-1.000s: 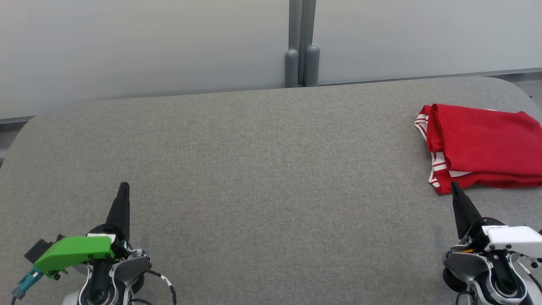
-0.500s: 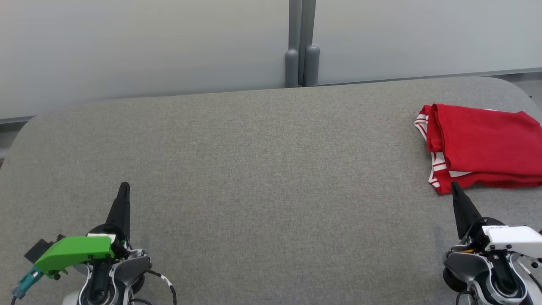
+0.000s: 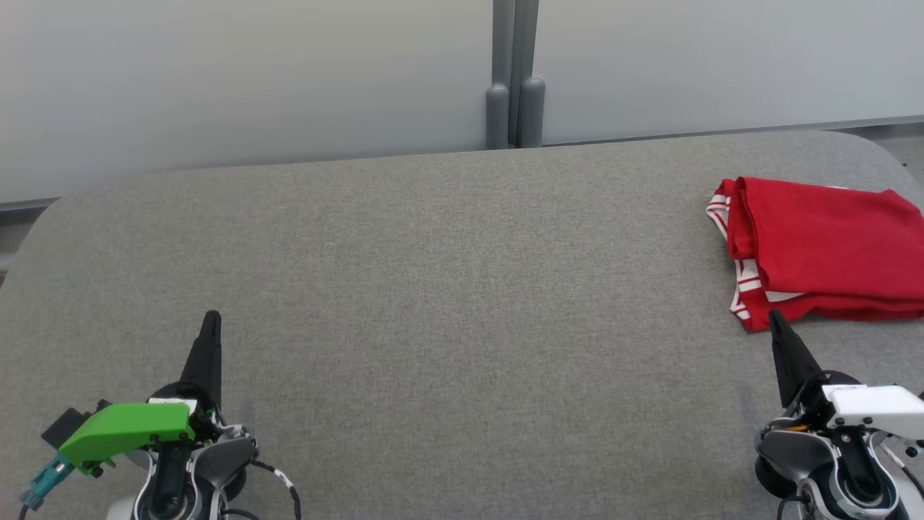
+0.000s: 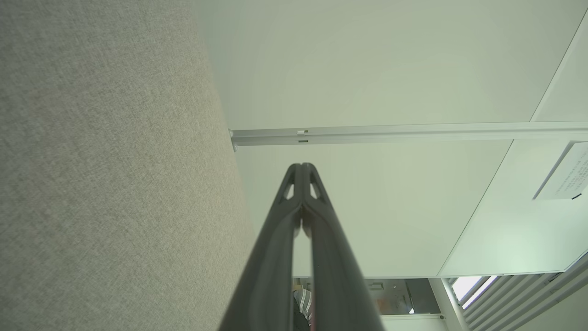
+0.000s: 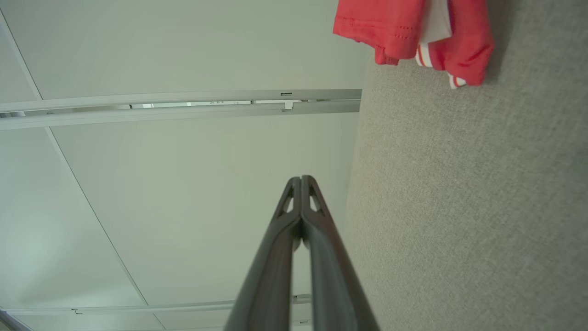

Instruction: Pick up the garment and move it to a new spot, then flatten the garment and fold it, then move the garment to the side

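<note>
The red garment (image 3: 823, 249), trimmed in white stripes, lies folded in several layers at about 3 o'clock on the grey fabric-covered bench (image 3: 447, 289), running off the right edge of the head view; nothing holds it.

The left end effector (image 3: 210, 323) sits low at 7 o'clock, its 2 dark fingers pressed together and holding nothing; the left wrist view shows the tips (image 4: 302, 169) meeting, with bare bench fabric to one side.

The right end effector (image 3: 775, 321) sits at 5 o'clock, likewise closed and empty, its tip just short of the garment's near hem; whether it touches the cloth I cannot tell. In the right wrist view the closed tips (image 5: 302, 181) point past the garment (image 5: 395, 23), which lies well ahead at 1 o'clock.

Judging from how things lie, the folding is done and the garment is already set to the side; this looks like the end of the last step, with both arms drawn back. If the fold is judged too loose, the next move would call for the right fingers to part, reach forward to 12 o'clock and press the top layer flat; otherwise nothing more is needed.
</note>
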{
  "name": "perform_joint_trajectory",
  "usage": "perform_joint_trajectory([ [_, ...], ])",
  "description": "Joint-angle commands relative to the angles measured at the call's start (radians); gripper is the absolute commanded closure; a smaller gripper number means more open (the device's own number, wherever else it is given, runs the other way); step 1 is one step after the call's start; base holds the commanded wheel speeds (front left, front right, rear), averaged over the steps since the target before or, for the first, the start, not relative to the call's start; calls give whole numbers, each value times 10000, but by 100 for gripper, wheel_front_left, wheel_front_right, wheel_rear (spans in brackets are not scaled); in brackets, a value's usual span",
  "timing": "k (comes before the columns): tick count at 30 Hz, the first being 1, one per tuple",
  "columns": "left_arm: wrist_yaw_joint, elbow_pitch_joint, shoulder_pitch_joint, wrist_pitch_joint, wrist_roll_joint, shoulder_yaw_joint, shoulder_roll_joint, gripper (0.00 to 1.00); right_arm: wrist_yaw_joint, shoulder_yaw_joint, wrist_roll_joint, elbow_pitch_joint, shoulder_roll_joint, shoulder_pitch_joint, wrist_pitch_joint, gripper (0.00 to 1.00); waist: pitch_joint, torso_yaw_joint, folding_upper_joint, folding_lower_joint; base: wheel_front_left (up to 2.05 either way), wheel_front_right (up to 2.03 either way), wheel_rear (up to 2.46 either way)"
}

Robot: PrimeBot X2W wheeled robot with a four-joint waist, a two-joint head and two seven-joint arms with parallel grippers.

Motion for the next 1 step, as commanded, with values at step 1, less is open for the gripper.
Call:
perform_joint_trajectory([
  [1, -33, -9, -133, 18, 34, 34, -14, 100, 7, -22, -61, 11, 1, -82, 37, 100, 0, 0, 52, 0, 0, 0, 0],
])
